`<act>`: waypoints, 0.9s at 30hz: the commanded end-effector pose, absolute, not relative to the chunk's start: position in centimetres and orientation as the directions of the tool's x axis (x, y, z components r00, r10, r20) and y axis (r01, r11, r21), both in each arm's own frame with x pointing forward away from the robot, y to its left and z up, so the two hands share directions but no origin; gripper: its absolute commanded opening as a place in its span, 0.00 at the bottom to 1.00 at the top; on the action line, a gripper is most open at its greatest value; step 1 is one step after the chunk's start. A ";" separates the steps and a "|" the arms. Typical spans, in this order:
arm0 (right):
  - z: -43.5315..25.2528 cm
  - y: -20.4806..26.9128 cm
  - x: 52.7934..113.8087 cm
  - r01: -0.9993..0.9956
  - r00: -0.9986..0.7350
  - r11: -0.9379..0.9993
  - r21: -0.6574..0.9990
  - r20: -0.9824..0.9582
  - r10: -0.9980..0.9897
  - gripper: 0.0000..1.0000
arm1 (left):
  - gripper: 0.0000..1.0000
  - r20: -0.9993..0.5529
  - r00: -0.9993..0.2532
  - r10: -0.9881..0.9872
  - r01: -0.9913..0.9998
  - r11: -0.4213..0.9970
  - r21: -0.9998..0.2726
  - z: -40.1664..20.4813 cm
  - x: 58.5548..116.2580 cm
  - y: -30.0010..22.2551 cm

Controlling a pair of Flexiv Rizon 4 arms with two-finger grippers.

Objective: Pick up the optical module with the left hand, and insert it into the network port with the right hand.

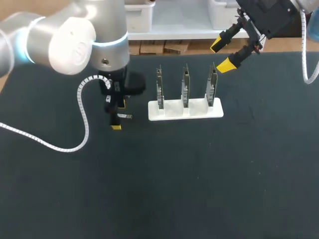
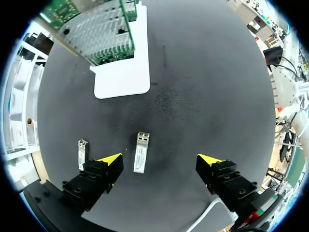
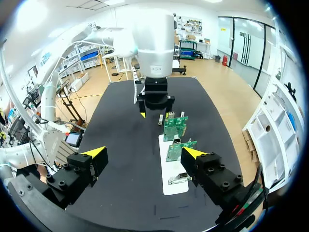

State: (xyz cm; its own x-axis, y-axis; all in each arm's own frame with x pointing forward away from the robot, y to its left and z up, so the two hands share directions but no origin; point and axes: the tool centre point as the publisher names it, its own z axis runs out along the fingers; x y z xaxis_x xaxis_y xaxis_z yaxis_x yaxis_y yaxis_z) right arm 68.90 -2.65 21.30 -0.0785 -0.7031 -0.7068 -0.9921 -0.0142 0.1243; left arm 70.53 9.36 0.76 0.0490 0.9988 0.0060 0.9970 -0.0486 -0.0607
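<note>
While the left gripper (image 2: 161, 162) hangs low over the black mat (image 2: 203, 96), jaws wide, metal module (image 2: 140, 152) lying flat between its fingers, untouched, second module (image 2: 82, 153) just outside one finger, right gripper (image 3: 145, 152) raised, jaws wide, white stand (image 3: 166, 164) of circuit boards (image 3: 176, 140) ahead and below

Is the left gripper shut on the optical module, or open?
Open. The left gripper has its fingers wide apart, and the optical module lies flat on the table between them, touched by neither.
</note>
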 end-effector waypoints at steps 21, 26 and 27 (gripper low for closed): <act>21.3 -2.7 68.7 -0.993 -0.078 -0.011 0.121 -0.708 -0.702 1.00 | 1.00 0.005 0.046 0.999 0.995 -0.045 -0.093 0.2 72.3 9.2; 21.3 -2.7 68.7 -0.993 -0.078 -0.011 0.121 -0.708 -0.702 1.00 | 1.00 0.005 0.043 0.999 0.994 -0.042 -0.103 -0.1 72.3 9.3; 21.3 -2.7 68.7 -0.993 -0.078 -0.011 0.121 -0.708 -0.702 1.00 | 1.00 0.005 0.042 0.999 0.994 -0.041 -0.104 -0.2 72.3 9.4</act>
State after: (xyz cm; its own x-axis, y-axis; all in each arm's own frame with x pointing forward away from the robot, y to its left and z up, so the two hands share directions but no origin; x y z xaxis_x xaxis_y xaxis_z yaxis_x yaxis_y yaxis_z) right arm 68.90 -2.65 21.29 -0.0785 -0.7031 -0.7068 -0.9921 -0.0142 0.1243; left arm 71.89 9.37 -0.02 0.0421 0.9991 0.0045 0.9946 -0.0415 -0.0951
